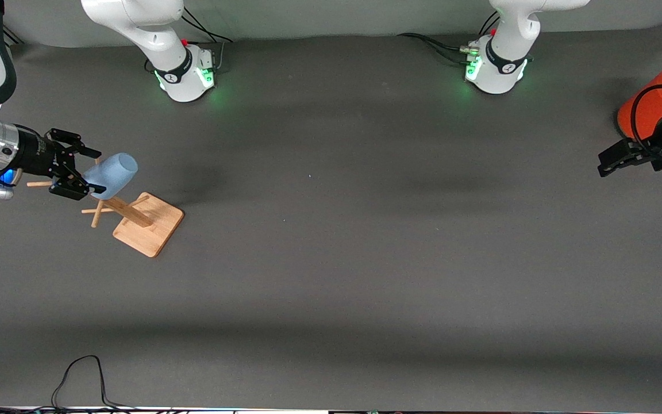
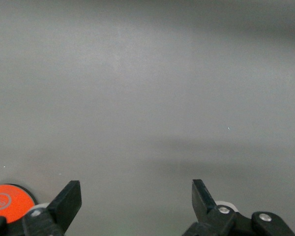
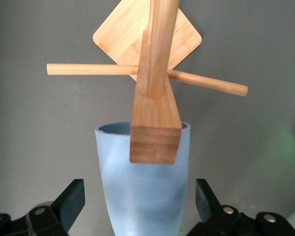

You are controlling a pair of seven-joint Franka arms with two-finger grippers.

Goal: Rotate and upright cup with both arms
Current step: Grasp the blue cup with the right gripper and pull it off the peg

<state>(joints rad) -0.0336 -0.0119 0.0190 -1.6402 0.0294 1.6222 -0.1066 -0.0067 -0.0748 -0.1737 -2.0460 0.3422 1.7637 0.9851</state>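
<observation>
The light-blue cup (image 1: 114, 174) lies on its side up at the top of a wooden peg rack (image 1: 150, 224), toward the right arm's end of the table. Its mouth faces the rack's post (image 3: 156, 123); what carries it is hidden. My right gripper (image 1: 96, 171) is open around the cup's (image 3: 152, 206) narrow base end, with a gap on each side between the fingers and the cup wall. In the right wrist view the right gripper (image 3: 139, 194) straddles the cup. My left gripper (image 1: 602, 164) waits open and holds nothing (image 2: 136, 194), over the table at the left arm's end.
A large red-orange can (image 1: 650, 106) with a silver top stands beside the left gripper, its orange body (image 2: 5, 201) also showing in the left wrist view. The rack's thin pegs (image 3: 88, 69) stick out sideways. A black cable (image 1: 78, 374) loops at the table edge nearest the front camera.
</observation>
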